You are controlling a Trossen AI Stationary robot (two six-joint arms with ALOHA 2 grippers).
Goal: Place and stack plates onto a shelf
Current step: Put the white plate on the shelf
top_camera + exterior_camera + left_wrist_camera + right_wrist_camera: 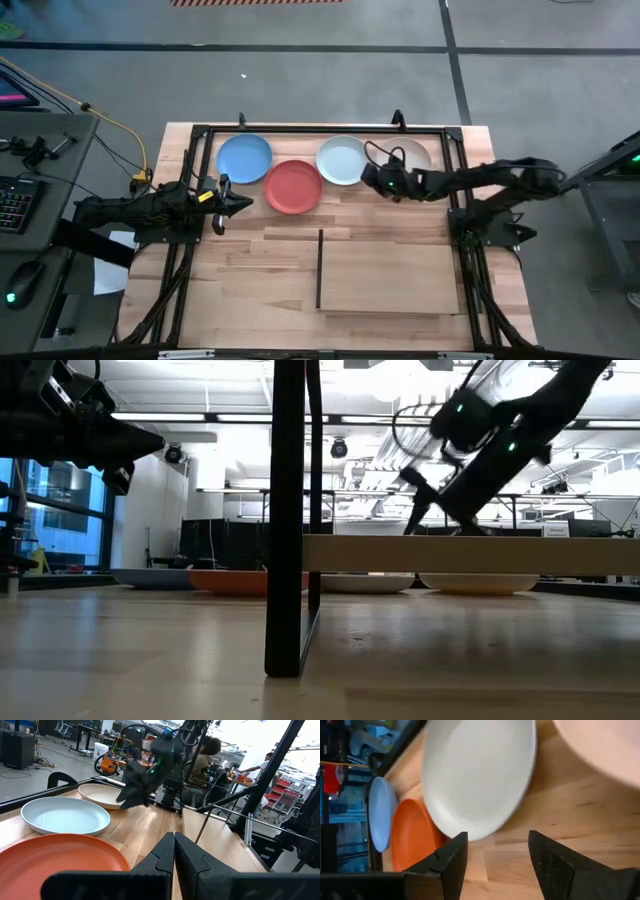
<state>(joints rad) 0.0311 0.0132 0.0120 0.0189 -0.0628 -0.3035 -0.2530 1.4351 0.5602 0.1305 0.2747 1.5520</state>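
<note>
Your right gripper (pixel 492 865): fingers spread, lower frame, over bare wood tabletop (pixel 560 815). Pale blue-grey plate (pixel 475 775) fills upper centre. Red plate (pixel 410 837) left of it, blue plate (pixel 380 812) at far left. Cream-white plate (pixel 605 745) upper right corner.

Plates, round, shallow: 4 in total.
- blue plate (pixel 244 158): 1, upper left of centre in the high view.
- red plate (pixel 294 187): 1, centre.
- pale blue-grey plate (pixel 342 160): 1, upper centre.
- cream-white plate (pixel 416 155): 1, upper right of centre, partly covered.

Light-wood shelf (pixel 390 270): 1, lower centre.

Robot arms: 2.
</note>
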